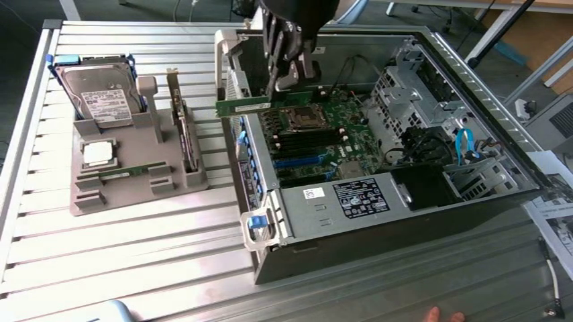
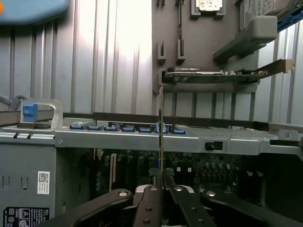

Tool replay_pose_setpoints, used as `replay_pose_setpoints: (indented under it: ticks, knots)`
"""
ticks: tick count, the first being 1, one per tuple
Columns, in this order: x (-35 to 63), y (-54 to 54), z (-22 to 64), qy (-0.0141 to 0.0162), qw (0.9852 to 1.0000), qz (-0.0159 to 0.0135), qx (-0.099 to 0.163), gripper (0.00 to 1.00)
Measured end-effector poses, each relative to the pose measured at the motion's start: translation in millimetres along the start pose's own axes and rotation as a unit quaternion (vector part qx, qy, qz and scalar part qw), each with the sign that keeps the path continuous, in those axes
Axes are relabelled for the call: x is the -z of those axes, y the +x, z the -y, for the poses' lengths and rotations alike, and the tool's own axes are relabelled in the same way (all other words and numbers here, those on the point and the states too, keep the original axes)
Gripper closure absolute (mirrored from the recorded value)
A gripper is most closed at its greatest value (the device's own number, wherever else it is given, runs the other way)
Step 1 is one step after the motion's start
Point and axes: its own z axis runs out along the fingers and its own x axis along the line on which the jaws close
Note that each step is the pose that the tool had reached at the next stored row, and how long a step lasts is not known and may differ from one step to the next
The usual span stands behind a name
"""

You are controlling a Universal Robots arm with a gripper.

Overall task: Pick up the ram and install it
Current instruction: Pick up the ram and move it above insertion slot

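Note:
The ram (image 1: 243, 106), a thin green circuit strip, hangs level in the air over the open computer case's wall on the exterior view's left side. My gripper (image 1: 279, 88) comes down from above and is shut on the ram's upper edge. In the wrist view the ram (image 2: 161, 127) appears edge-on as a thin line rising from between the black fingers (image 2: 150, 204), which press against it. Below it inside the case lies the green motherboard (image 1: 345, 131) with its dark memory slots (image 1: 309, 139) near the processor socket (image 1: 300, 118).
A grey holder (image 1: 134, 181) on the slatted table carries a hard drive (image 1: 100, 96), a silver processor (image 1: 96, 153) and an upright expansion card (image 1: 184, 131). The case (image 1: 376, 201) has a blue latch handle (image 1: 257, 225) at its front corner. A person's fingertips (image 1: 443, 314) show at the table's near edge.

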Motion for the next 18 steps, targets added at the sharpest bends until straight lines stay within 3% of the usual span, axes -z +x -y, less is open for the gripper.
replay_pose_setpoints:
  ticks: [18]
  knots:
    - [1.1, 5.5, 61.3, -0.0001, 1.0, 0.0, 0.0, 0.88]
